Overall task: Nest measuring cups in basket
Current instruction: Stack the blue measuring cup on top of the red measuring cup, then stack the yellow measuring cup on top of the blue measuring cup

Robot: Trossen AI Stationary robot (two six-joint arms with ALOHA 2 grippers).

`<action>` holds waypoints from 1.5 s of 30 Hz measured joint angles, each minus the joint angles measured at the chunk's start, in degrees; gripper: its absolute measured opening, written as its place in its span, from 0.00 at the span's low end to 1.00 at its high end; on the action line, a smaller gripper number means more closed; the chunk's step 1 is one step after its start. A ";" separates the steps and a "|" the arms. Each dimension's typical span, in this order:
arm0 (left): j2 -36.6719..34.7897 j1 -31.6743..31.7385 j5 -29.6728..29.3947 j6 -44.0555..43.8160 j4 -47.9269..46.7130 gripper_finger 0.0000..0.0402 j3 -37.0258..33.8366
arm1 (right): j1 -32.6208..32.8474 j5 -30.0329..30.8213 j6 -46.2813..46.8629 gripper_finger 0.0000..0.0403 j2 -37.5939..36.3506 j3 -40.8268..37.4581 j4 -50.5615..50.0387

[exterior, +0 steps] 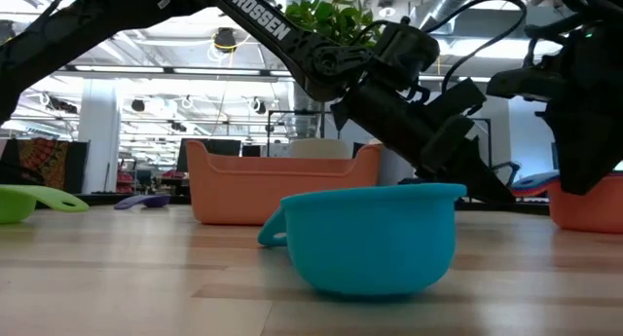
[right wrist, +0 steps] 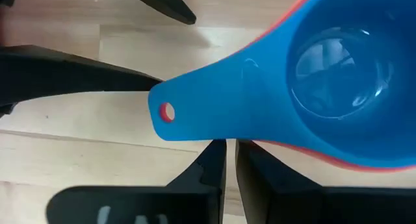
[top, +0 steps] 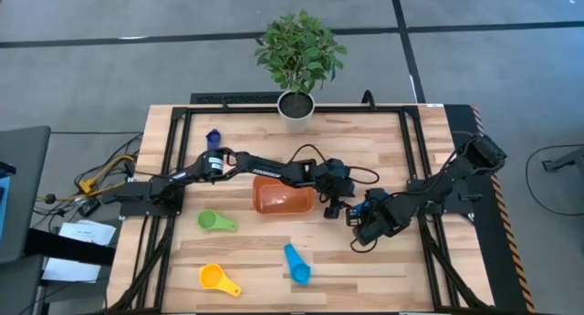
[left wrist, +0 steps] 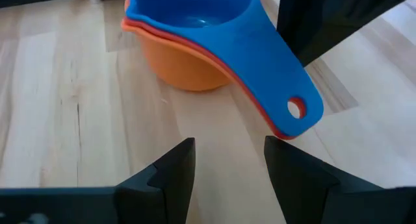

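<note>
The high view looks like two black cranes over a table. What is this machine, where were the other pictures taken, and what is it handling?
It is a robot with two arms at a wooden table. One picture looks straight down, one level along the tabletop, and two come from wrist cameras. On the table are an orange basket, green, yellow, light blue and dark blue measuring cups, and a potted plant. A stack has a blue cup on red and orange ones. The left end effector is open near its handle. The right end effector is at the stack, grip unclear.
</note>
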 joint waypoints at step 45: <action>-14.99 -10.25 -13.08 -15.04 -77.98 0.44 26.72 | 1.97 14.81 -34.70 0.14 -27.89 5.99 -12.05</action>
